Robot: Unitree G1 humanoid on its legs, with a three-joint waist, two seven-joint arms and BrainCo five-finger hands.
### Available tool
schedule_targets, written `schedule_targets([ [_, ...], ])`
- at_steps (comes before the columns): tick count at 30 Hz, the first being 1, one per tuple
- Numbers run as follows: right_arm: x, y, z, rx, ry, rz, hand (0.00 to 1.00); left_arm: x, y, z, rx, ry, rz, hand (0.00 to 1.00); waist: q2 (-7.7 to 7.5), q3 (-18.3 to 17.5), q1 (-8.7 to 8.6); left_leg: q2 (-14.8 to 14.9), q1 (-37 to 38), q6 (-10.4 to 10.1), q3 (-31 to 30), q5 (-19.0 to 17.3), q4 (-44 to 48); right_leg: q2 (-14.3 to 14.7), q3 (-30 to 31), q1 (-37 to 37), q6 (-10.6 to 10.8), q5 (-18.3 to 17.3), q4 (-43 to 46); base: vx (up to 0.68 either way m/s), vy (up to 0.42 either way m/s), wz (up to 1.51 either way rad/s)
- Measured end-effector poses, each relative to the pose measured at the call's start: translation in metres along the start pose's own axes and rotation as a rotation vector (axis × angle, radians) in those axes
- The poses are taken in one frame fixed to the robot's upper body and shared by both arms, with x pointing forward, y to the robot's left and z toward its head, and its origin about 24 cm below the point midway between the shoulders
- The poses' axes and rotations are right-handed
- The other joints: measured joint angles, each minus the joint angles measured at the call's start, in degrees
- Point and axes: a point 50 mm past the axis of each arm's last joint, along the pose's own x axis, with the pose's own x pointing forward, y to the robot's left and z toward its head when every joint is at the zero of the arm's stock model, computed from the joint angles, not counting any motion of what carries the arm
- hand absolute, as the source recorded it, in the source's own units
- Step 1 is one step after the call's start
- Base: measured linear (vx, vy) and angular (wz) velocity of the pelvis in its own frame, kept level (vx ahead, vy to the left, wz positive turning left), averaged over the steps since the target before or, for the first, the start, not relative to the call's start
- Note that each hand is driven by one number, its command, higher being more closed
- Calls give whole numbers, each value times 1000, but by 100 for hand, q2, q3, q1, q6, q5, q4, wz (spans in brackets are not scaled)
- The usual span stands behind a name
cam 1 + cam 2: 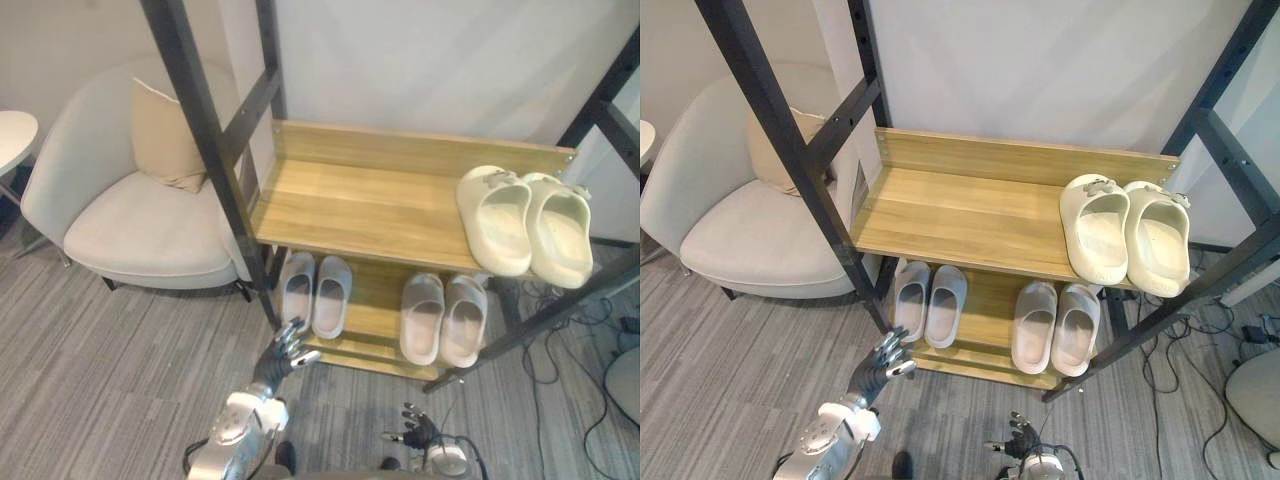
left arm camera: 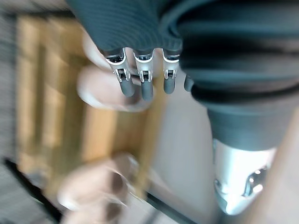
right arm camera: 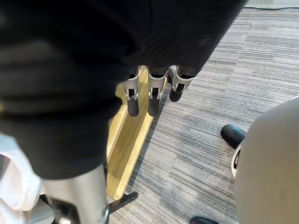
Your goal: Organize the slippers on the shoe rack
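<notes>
Rack: the shoe rack [image 1: 420,150] has a top shelf [image 1: 370,200] and a bottom shelf [image 1: 375,300], both wood, in a dark metal frame.
Slippers up top: the cream pair [image 1: 497,222] sits at the right end, side by side and touching, with the outer one hanging over the shelf end a bit.
Slippers down low: the left grey pair [image 1: 331,295] and the right grey pair [image 1: 423,318] sit on the bottom shelf with a gap between them.
Left hand: the left hand [image 1: 284,352] hangs just in front of the bottom shelf by the left grey pair. Fingers are loosely spread and it's got nothing in it.
Right hand: the right hand [image 1: 418,432] is down low near the floor, fingers pretty much straight, also empty.
Where it's at: honestly this looks nearly done to me, since every pair is already on a shelf. I'd guess any work left is tidying that left grey pair.
How I'd do it: come in low and flat under the top shelf's front edge. Use straight fingers on the heels and push both slippers together so they stay a pair.
Watch out: the slanted frame post [image 1: 215,150] runs right down beside that hand, so keep the wrist clear of it.
Nearby: there's an armchair [image 1: 140,230] off to the left.
</notes>
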Motion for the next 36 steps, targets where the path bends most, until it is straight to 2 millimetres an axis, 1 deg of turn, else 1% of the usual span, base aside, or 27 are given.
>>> schedule_targets([
  [3,0,3,0,7,-1,6,0,-3,21,-25,10,107,128,0,-60,-25,0,-4,6,-1,4,-2,-1,9,6,29,25,21,-48,0,0,0],
  [6,0,7,2,12,-4,12,0,-10,35,-48,35,213,224,0,-55,-18,5,-10,49,-6,3,-7,-5,11,0,87,25,24,-80,3,-2,1],
  [8,1,7,2,12,-2,12,0,-17,43,-64,23,284,293,0,-49,-14,19,-9,50,-6,3,-7,-6,12,1,87,25,23,-80,0,0,0],
  [11,1,7,-2,10,22,10,0,-25,46,-78,52,351,331,0,-47,-12,69,-8,51,-6,-3,-6,-8,12,0,87,25,24,-77,0,0,0],
  [13,1,7,-3,11,26,6,0,-26,46,-80,60,363,348,0,-39,-4,106,-10,51,-5,-23,-5,-9,11,-10,89,26,23,-72,0,0,0],
  [17,2,7,-1,11,21,-6,0,-29,45,-87,32,388,392,0,-10,16,113,-24,50,-3,-156,-3,-11,4,-88,120,48,7,-71,-6,-5,11],
  [19,2,7,1,10,16,-7,0,-29,45,-87,26,389,399,0,8,39,122,-30,52,-7,-222,3,-10,3,-152,185,59,-2,-71,20,-15,19],
  [22,5,7,3,4,17,-10,0,-26,46,-87,10,390,424,0,53,85,169,-56,-86,-13,-471,47,18,1,-411,221,81,-29,-65,12,-28,44],
  [23,7,5,8,-2,12,-16,0,-22,46,-83,12,377,422,0,35,121,200,-90,-289,-14,-623,46,184,-17,-606,196,77,-38,-45,-11,-29,80],
  [24,10,3,14,-6,-2,-22,0,-18,45,-79,13,362,420,0,51,196,222,-110,-472,-18,-664,42,337,-47,-760,167,77,-63,8,-27,-1,89],
  [25,13,1,24,-11,-27,-27,0,-13,44,-75,13,347,416,0,78,316,252,-126,-652,10,-540,23,513,-91,-897,132,57,-97,104,-54,50,74],
  [26,15,-1,32,-17,-47,-34,0,-12,43,-74,9,344,415,0,116,359,271,-91,-877,180,-125,-87,706,-158,-1057,54,57,-119,216,-74,116,66],
  [27,18,-3,41,-20,-72,-42,0,-12,44,-74,0,341,426,0,134,393,279,86,-1070,478,648,-349,1120,-224,-1196,-36,90,-163,382,-45,129,55],
  [28,19,-3,48,-21,-91,-47,0,-13,45,-74,-21,335,445,0,134,443,288,335,-1170,591,1399,-557,1519,-286,-1289,-26,126,-215,494,-3,102,51],
  [29,21,-4,55,-21,-112,-48,0,-13,46,-74,-27,335,458,0,150,461,303,496,-1246,614,1818,-695,1842,-333,-1357,-8,168,-272,608,71,102,59],
  [30,21,-5,59,-18,-121,-57,0,-13,48,-73,-31,330,470,0,172,520,291,600,-1264,453,2157,-855,2210,-435,-1434,114,234,-414,804,64,92,50],
  [32,21,-4,60,-4,-124,-60,0,-14,49,-73,-33,330,476,0,130,505,299,497,-1220,401,2077,-885,2126,-509,-1506,181,250,-433,809,52,126,47],
  [33,21,0,61,7,-126,-52,0,-15,50,-74,-36,339,481,0,32,478,304,188,-1017,406,1964,-699,1577,-589,-1462,195,197,-441,704,40,114,46],
  [35,21,-1,59,9,-120,-52,0,-15,51,-75,-33,344,483,0,24,484,294,16,-905,412,1860,-629,1326,-651,-1438,209,57,-494,745,44,80,39],
  [36,21,-2,58,15,-115,-56,0,-14,50,-75,-36,341,484,0,13,507,286,-49,-861,457,1814,-664,1271,-785,-1441,183,68,-521,981,79,120,24],
])
